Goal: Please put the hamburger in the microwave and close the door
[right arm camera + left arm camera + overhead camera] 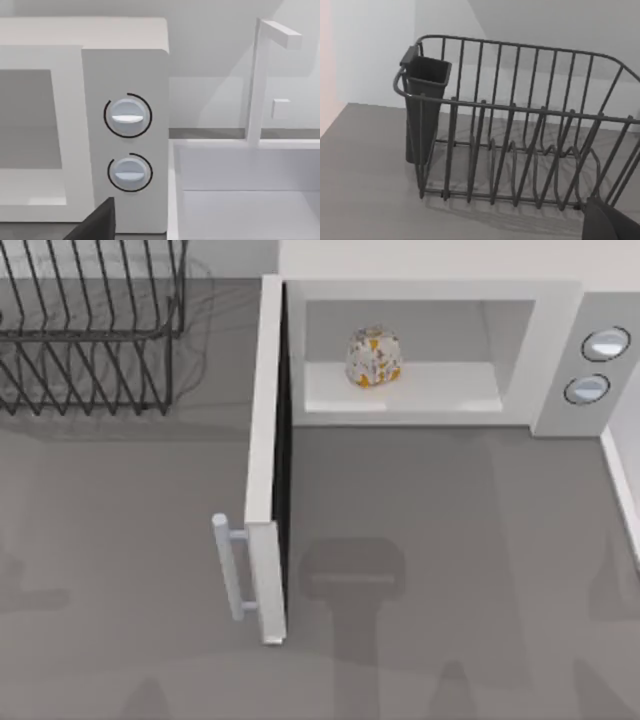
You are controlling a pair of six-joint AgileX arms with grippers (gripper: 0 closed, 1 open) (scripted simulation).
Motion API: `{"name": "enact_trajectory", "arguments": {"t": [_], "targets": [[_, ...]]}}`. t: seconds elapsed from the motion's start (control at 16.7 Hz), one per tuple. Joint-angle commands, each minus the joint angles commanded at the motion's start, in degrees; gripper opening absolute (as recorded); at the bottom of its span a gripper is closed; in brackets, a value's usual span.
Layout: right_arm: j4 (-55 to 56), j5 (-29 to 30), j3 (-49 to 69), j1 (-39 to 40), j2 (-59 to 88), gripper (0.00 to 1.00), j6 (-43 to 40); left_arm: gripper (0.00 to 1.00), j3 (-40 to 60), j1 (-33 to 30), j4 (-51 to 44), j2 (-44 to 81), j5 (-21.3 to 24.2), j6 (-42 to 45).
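Hamburger (374, 357) sitting inside the microwave (430, 350), near the middle of its floor; door (266, 460) swung wide open, handle (231, 565) sticking out left; wire rack (90, 325) on the table (450, 540), far left; can't tell either gripper's state.

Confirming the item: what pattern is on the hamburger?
Pale whitish hamburger with orange-yellow speckles; clearest in the top view.

- A dark wire dish rack (520, 145) is standing on the grey tabletop (365, 175).
- A dark cutlery cup (424, 107) is hanging on the rack's end wall.
- A dark rounded part (610, 222) is poking in at the corner.
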Motion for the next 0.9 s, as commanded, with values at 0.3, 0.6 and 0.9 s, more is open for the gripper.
{"name": "enact_trajectory", "arguments": {"t": [0.3,0.6,0.9], "targets": [[0.0,0.0,0.0,0.0,0.0,1.0,0.0,0.0,11.62,-19.83,-10.8,16.17,-16.89,-7.03],[0.0,0.0,0.0,0.0,0.0,1.0,0.0,0.0,23.52,-47.67,-22.98,32.89,-39.53,-14.7],[0.0,0.0,0.0,0.0,0.0,1.0,0.0,0.0,32.56,-68.65,-31.31,43.51,-58.97,-19.89]]}}
